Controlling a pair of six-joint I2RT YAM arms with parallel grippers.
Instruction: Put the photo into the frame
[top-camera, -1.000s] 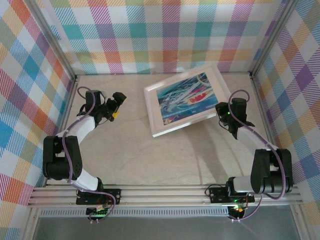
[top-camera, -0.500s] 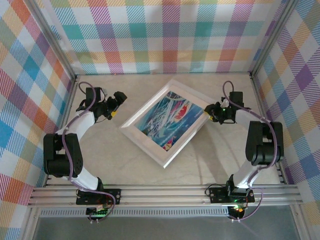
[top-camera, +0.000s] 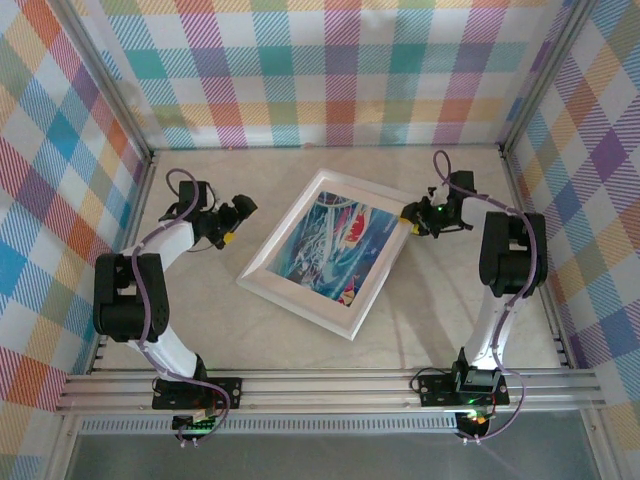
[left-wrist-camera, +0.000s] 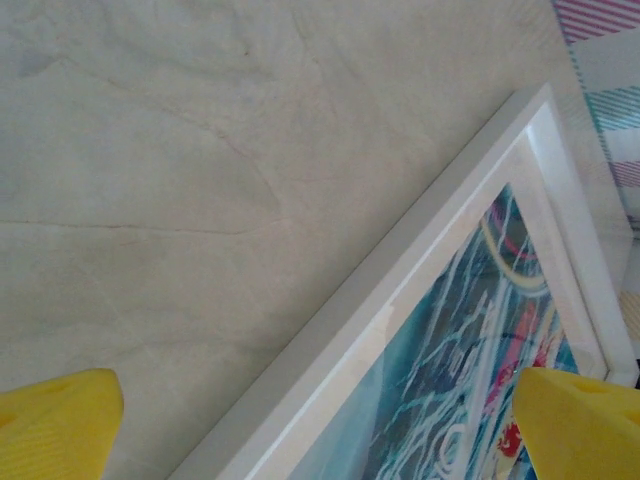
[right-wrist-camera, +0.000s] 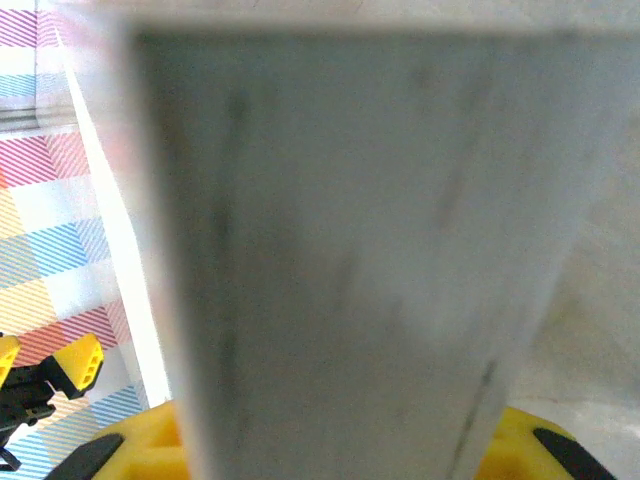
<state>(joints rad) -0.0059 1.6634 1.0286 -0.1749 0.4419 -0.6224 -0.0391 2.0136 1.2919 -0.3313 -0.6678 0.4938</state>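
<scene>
One corner of the frame inside the right hand.

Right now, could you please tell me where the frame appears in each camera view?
Top external: the frame sits at centre, turned diamond-wise.
Left wrist: frame corner crosses the lower right.
Right wrist: blurred pale slab at centre, likely the frame's edge.
Shared landmark: the plaid wall.

We note beige table, faintly creased. Frame lies on it at centre, turned diagonal, photo inside.
</scene>
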